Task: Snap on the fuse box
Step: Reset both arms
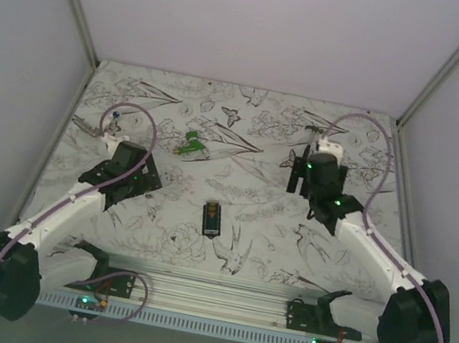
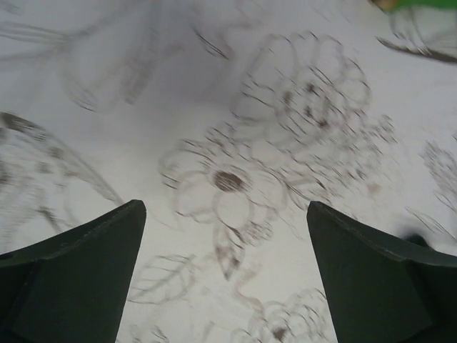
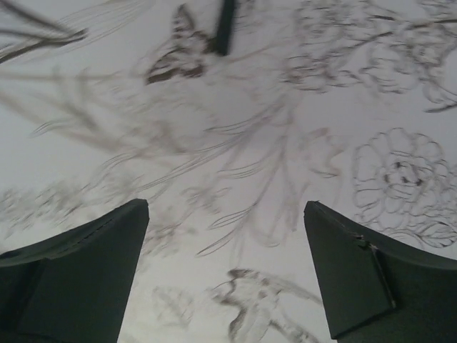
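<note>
**On the table's middle, the fuse box is left lying free between two open grippers**

Along the near edge, both arms are seen bolted at the ends of a metal rail (image 1: 216, 298), each reaching out over the flower-printed table (image 1: 156, 234).

Just beyond the rail, near the table's centre, the fuse box (image 1: 213, 219) is found lying flat. Its long side runs from near to far, and yellow-orange pieces show along its middle. It is touched by neither arm and lies well apart from both.

Farther out on the left, the left gripper (image 2: 223, 205) is held above the print. Its fingers (image 2: 86, 264) are spread wide, and only drawn flowers are seen between them.

On the right, a little farther, the right gripper (image 3: 223, 203) is held the same way. Its fingers (image 3: 357, 271) are spread wide with nothing clasped between them. A dark narrow shape (image 3: 225, 25) is cut off by the top edge of the right wrist view, and what it is cannot be told.

A small green piece (image 1: 190, 143) is seen beyond the left gripper, toward the back of the table. Its edge is caught blurred in the upper right corner of the left wrist view.
</note>
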Tool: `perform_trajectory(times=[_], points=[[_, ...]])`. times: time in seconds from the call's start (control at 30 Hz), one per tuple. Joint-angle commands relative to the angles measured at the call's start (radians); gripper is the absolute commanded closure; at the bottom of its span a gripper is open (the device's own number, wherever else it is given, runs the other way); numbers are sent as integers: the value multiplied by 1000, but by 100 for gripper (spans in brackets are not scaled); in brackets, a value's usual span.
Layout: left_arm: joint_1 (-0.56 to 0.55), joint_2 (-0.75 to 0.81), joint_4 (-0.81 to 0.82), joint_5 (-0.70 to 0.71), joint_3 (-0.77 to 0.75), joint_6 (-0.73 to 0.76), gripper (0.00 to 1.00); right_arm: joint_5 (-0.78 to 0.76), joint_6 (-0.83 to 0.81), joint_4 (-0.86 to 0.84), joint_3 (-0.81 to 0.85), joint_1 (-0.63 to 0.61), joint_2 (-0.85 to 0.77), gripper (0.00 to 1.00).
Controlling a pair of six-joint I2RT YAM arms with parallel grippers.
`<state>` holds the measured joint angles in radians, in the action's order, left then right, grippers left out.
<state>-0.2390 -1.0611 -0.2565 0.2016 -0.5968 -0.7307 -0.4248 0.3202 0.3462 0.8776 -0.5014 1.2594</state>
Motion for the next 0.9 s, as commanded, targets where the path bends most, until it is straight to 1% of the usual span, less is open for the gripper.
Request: perform_trajectory(times=[0.0,0.1,0.2,0.3,0.37,0.4,0.47,0.53,0.63,0.67,0.73,0.8,0.87], points=[[38,8,-21,287,-21,122,0,-113,-51,-374,-211,133,-72,0],[68,-15,84,366,7,230,0,-165,-123,-628,-370,209,-80,1],[105,-54,211,327,26,344,0,-181,-165,-871,-493,261,-66,1],[125,-121,356,304,47,469,0,-130,-198,-1032,-560,301,-21,1],[137,-181,476,248,72,540,0,-121,-223,-1181,-604,312,24,1],[143,-217,521,218,79,567,0,-77,-235,-1218,-616,316,25,1],[150,-272,594,152,96,628,0,-7,-267,-1404,-682,329,43,1],[167,-283,696,103,134,639,0,45,-284,-1506,-710,345,83,1],[208,-274,849,-10,196,644,0,109,-311,-1646,-720,348,205,1],[226,-281,868,-53,195,642,0,134,-321,-1651,-708,351,238,1],[254,-312,912,-161,195,656,0,190,-298,-1530,-661,386,231,1],[260,-362,1009,-245,221,691,0,295,-277,-1464,-617,437,236,1],[259,-413,1038,-315,215,727,0,328,-274,-1462,-615,449,239,1]])
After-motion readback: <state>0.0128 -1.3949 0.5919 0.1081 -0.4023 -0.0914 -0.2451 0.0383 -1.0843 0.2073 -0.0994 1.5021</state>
